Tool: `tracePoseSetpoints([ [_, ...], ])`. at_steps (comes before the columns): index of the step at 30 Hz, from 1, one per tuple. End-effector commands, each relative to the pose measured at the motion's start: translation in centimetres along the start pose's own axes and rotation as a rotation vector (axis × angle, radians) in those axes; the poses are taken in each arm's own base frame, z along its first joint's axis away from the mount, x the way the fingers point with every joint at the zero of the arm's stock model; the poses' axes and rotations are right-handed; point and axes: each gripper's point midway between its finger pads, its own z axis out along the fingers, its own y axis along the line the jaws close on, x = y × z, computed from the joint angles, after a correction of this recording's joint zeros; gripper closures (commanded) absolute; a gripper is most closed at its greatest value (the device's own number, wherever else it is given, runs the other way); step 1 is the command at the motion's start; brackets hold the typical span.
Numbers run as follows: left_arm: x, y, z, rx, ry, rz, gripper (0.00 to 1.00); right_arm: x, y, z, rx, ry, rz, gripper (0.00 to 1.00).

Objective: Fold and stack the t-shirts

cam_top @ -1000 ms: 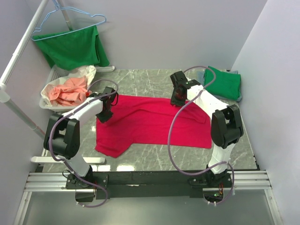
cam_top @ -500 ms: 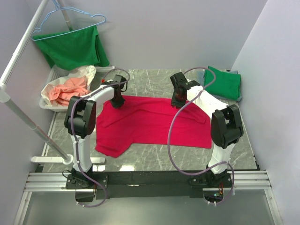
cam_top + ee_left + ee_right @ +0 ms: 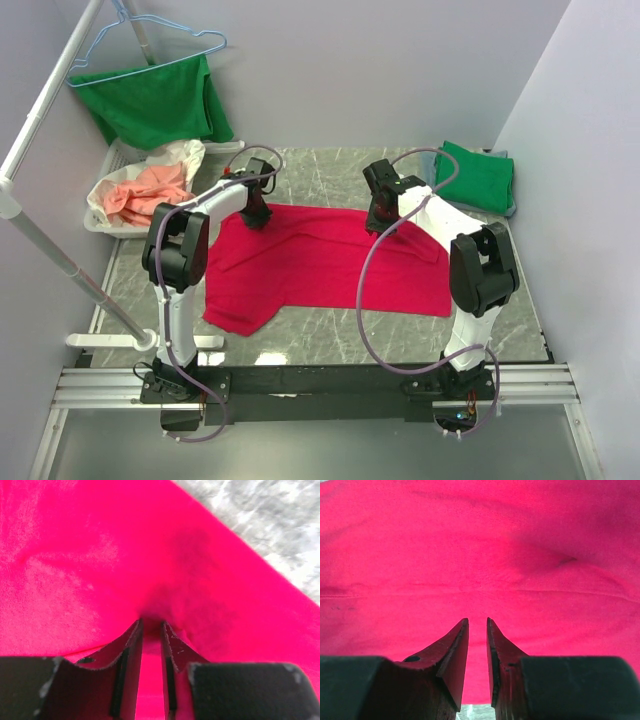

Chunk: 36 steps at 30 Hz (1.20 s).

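Red t-shirt (image 3: pixel 320 265) lies spread out on the marble surface (image 3: pixel 330 175), mid-table, one sleeve toward the near left, wrinkled across the middle. Left end effector (image 3: pixel 256 215) is down on the shirt's far left edge. In the wrist view its fingers (image 3: pixel 129 652) are narrow with red cloth showing between the tips, but it is not gripping the shirt. Right end effector (image 3: pixel 381 217) is just above the far edge, right of centre. Its fingers (image 3: pixel 457 655) are narrow too and red cloth shows in the gap, with the cloth lying flat below them; it is not gripping. Folded green t-shirt (image 3: pixel 480 178) sits at the far right corner on top of a grey one (image 3: pixel 511 205), well apart from the red one. White basket (image 3: pixel 100 222) with orange cloth (image 3: pixel 150 192) at far left; green garment (image 3: pixel 155 100) on a hanger above it.
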Motion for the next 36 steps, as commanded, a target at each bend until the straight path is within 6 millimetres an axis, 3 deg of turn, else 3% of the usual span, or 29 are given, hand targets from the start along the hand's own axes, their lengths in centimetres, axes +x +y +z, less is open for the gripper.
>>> tracePoseSetpoints([
  [1,-2.0,-2.3,-2.0,0.059,-0.05,0.013,0.73,-0.4,0.0,-0.6,-0.001,-0.032,-0.003,0.72],
  [10,-2.8,-3.0,-2.6,0.071,-0.063,0.013,0.73,-0.2,-0.2,-0.3,0.012,-0.027,-0.008,0.72],
  [16,-1.6,-2.9,-1.5,0.058,-0.024,0.028,0.73,-0.3,-0.2,-0.4,0.011,-0.03,-0.007,0.72],
  [26,1.2,-2.8,-1.4,0.04,0.021,0.062,0.72,-0.1,-0.3,-0.3,0.012,-0.027,-0.003,0.72],
  [36,1.3,-1.6,-0.3,-0.043,0.01,0.055,0.69,0.0,-0.4,-0.3,0.008,-0.03,-0.007,0.72],
])
